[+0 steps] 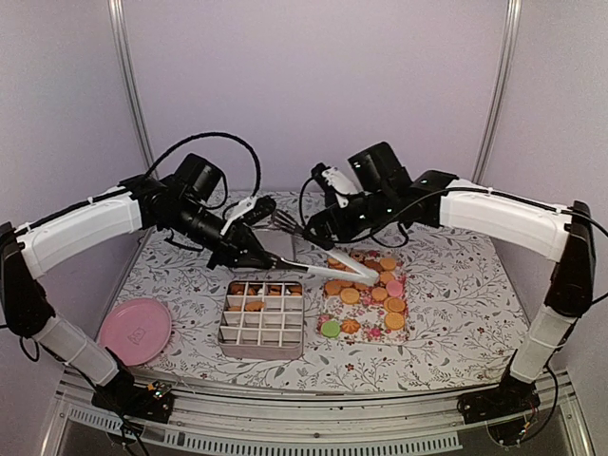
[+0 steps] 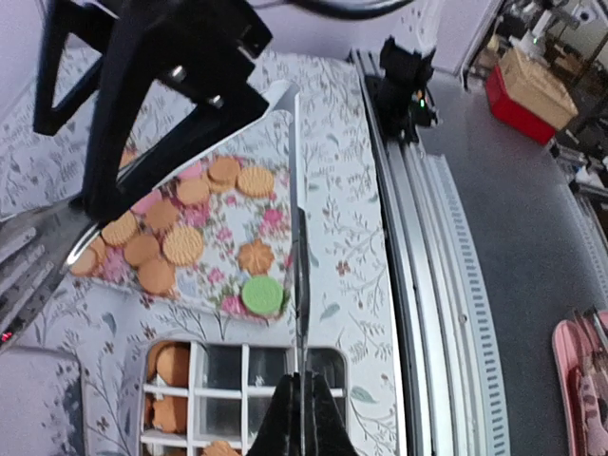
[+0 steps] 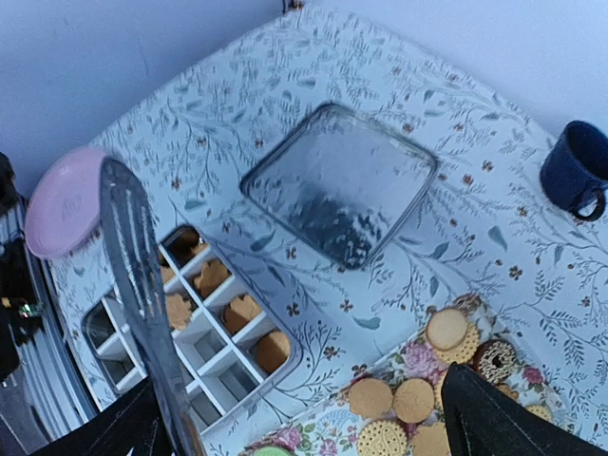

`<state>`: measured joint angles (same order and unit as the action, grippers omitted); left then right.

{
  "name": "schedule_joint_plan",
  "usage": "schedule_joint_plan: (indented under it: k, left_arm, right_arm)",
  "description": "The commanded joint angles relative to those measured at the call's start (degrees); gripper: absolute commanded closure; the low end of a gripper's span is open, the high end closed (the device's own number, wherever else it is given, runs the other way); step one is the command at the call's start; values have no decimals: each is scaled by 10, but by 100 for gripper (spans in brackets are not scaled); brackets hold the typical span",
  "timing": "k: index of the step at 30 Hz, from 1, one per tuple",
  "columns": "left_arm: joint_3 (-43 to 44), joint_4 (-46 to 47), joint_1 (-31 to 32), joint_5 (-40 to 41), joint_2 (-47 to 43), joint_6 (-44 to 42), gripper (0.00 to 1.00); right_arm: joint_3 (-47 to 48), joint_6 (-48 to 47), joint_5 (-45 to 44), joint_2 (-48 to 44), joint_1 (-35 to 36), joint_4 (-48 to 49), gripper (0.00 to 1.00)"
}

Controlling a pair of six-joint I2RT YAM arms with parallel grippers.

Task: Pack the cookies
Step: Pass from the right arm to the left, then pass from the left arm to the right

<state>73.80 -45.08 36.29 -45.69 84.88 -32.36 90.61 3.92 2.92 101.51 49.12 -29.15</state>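
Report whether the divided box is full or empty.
Partly filled: the divided box holds cookies only in its far compartments; nearer ones are empty.

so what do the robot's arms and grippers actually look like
The left arm and right arm have white shells on the long links, with black joints, wrists and bases. Black cables loop out near each wrist. The left gripper and right gripper are black, each with a white part.

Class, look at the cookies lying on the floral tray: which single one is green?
The green cookie at the near left corner of the tray, beside a tan flower-shaped cookie. All the others there are orange-tan, pink or dark brown.
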Motion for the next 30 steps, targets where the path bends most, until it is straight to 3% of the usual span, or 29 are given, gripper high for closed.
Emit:
schedule_joint_plan:
  k: [1, 3, 6, 16, 19, 30]
  left_arm:
    - [-10, 125, -45, -101, -37, 171, 100]
    - [-21, 185, -70, -132, -43, 252, 100]
    - [-40, 268, -96, -170, -46, 355, 100]
    - [-140, 594, -121, -261, -54, 684, 100]
    - [-151, 631, -124, -265, -57, 706, 100]
    - [-160, 633, -146, -235, -55, 704, 100]
  right_arm:
    - [-140, 105, 39, -196, -80, 253, 1]
    - [-259, 151, 77, -281, -103, 371, 1]
    - [-358, 205, 91, -342, -114, 490, 1]
    - [-445, 278, 176, -304, -112, 672, 1]
    - [-454, 304, 169, -277, -104, 727, 1]
    - [-375, 349, 126, -138, -29, 799, 4]
